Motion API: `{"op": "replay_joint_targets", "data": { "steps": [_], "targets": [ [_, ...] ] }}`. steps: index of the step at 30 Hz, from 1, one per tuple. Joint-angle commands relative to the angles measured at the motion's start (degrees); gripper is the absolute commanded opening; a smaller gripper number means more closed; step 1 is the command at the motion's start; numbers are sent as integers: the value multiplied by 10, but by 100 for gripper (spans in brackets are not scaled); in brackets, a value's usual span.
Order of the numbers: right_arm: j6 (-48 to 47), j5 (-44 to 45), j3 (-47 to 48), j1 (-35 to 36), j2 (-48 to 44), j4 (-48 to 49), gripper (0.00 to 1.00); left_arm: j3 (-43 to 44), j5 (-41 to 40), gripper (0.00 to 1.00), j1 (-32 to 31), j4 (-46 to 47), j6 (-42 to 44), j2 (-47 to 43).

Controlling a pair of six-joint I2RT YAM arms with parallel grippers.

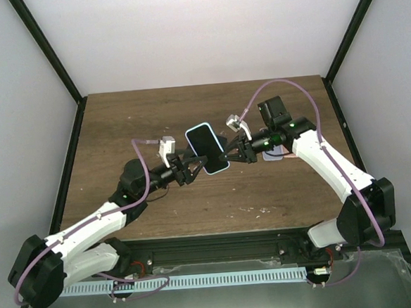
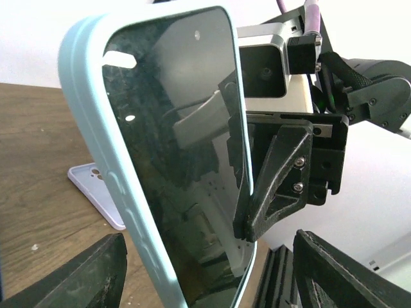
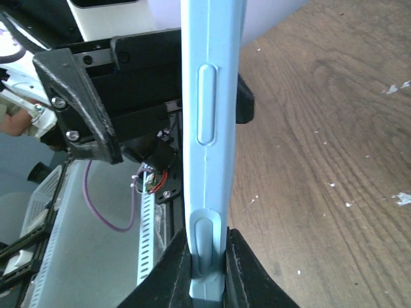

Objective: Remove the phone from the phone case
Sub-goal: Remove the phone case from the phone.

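The phone [image 1: 206, 148], dark screen up, sits in a light blue case [image 2: 96, 128] and is held above the table between both arms. My right gripper [image 1: 228, 152] is shut on the case's side edge [image 3: 209, 96], its fingertips [image 3: 247, 269] pressing both faces near a side button. My left gripper [image 1: 193, 168] is open at the phone's opposite edge. Its two fingers [image 2: 77, 276] stand wide apart on either side of the phone, not clamping it. In the left wrist view one right finger [image 2: 276, 186] overlaps the screen's edge [image 2: 180, 160].
A second, pale lavender case [image 2: 90, 186] lies flat on the wooden table [image 1: 119, 125], under my right arm in the top view [image 1: 273, 158]. A black frame edges the table on both sides.
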Motion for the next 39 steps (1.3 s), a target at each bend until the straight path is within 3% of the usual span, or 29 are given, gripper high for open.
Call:
{"op": "replay_joint_targets", "data": {
  "steps": [1, 13, 22, 25, 29, 34, 39],
  "targets": [
    [-36, -72, 6, 0, -10, -18, 1, 16, 43, 70, 3, 68, 0, 20],
    [-54, -90, -12, 0, -14, -28, 1, 50, 70, 51, 9, 89, -8, 52],
    [-56, -85, -14, 0, -19, -27, 2, 91, 151, 20, 13, 107, -28, 95],
    [-62, -80, -10, 0, -23, -32, 9, 96, 166, 14, 14, 112, -35, 100],
    [-98, -68, -7, 0, -38, -52, 29, 101, 178, 8, 14, 100, -36, 99],
    [-230, -55, 2, 0, -52, -140, 54, 116, 183, 4, 16, 46, -29, 84],
    [-330, -17, -3, 0, -64, -205, 58, 135, 225, 3, 17, 26, -32, 76]
  ]
}}
